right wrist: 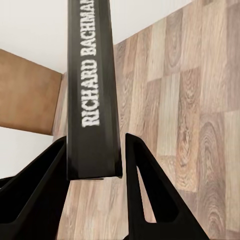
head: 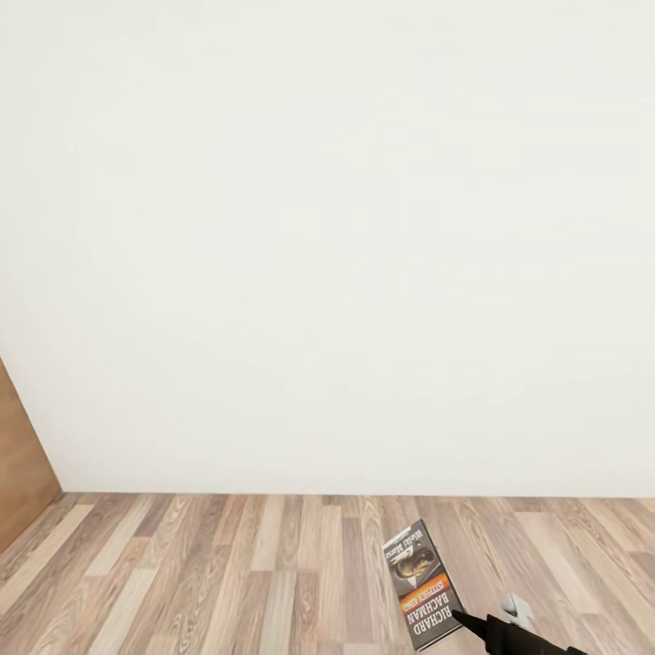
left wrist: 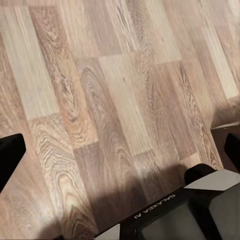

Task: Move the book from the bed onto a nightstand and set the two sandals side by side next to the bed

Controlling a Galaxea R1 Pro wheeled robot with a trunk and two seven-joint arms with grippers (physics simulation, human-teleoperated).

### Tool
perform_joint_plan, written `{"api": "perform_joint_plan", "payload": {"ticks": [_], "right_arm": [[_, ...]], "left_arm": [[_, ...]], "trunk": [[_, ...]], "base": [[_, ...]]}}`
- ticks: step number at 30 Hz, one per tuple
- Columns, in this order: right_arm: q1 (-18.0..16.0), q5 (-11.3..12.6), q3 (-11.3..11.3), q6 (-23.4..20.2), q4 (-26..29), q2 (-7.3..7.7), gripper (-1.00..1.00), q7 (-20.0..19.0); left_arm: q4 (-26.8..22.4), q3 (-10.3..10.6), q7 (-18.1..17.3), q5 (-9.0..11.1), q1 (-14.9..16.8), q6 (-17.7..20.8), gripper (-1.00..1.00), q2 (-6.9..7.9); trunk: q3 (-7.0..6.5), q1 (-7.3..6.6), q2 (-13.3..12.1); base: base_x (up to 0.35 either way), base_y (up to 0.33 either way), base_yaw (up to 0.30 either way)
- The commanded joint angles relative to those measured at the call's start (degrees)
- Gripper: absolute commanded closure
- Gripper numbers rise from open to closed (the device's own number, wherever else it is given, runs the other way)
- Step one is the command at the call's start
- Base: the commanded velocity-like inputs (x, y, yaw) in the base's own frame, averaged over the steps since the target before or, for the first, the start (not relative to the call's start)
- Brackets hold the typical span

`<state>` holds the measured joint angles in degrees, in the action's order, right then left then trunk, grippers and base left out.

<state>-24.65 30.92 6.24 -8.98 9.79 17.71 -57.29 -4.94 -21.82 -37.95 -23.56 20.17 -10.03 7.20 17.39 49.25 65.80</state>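
Observation:
The book (head: pixel 420 582), a thin paperback with an orange band and white "RICHARD BACHMAN" lettering, hangs above the wood floor at the lower right of the head view. My right gripper (head: pixel 464 621) is shut on its lower edge. In the right wrist view the book's dark spine (right wrist: pixel 92 85) stands clamped between the two black fingers (right wrist: pixel 145 185) of that gripper (right wrist: pixel 94 150). My left gripper (left wrist: pixel 120 150) is open over bare floor, with one finger (left wrist: pixel 10 155) at each side of the left wrist view. The bed, nightstand and sandals are out of view.
A plain white wall (head: pixel 327 227) stands straight ahead, meeting the brown plank floor (head: pixel 227 582). A tan wood panel (head: pixel 23 464) juts in at the left. Part of my own dark base (left wrist: pixel 170 215) shows under the left gripper.

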Motion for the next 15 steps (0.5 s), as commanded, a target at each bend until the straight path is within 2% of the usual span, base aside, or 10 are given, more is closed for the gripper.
{"api": "perform_joint_plan", "payload": {"ticks": [1,7,15], "right_arm": [[-0.04,0.72,0.19,-0.51,0.06,0.04,1.00,-0.10],[-0.04,0.72,0.18,-0.51,0.06,0.04,1.00,-0.10],[-0.04,0.72,0.18,-0.51,0.06,0.04,1.00,-0.10]], "left_arm": [[0.02,-0.42,-0.11,-0.61,0.04,-0.34,-1.00,0.00],[0.02,-0.42,-0.11,-0.61,0.04,-0.34,-1.00,0.00],[0.02,-0.42,-0.11,-0.61,0.04,-0.43,-1.00,0.00]], "trunk": [[0.07,0.04,0.04],[0.07,0.04,0.04],[0.07,0.04,0.04]], "base": [[0.334,0.000,0.000],[0.312,0.000,0.000],[0.079,0.000,0.000]]}}
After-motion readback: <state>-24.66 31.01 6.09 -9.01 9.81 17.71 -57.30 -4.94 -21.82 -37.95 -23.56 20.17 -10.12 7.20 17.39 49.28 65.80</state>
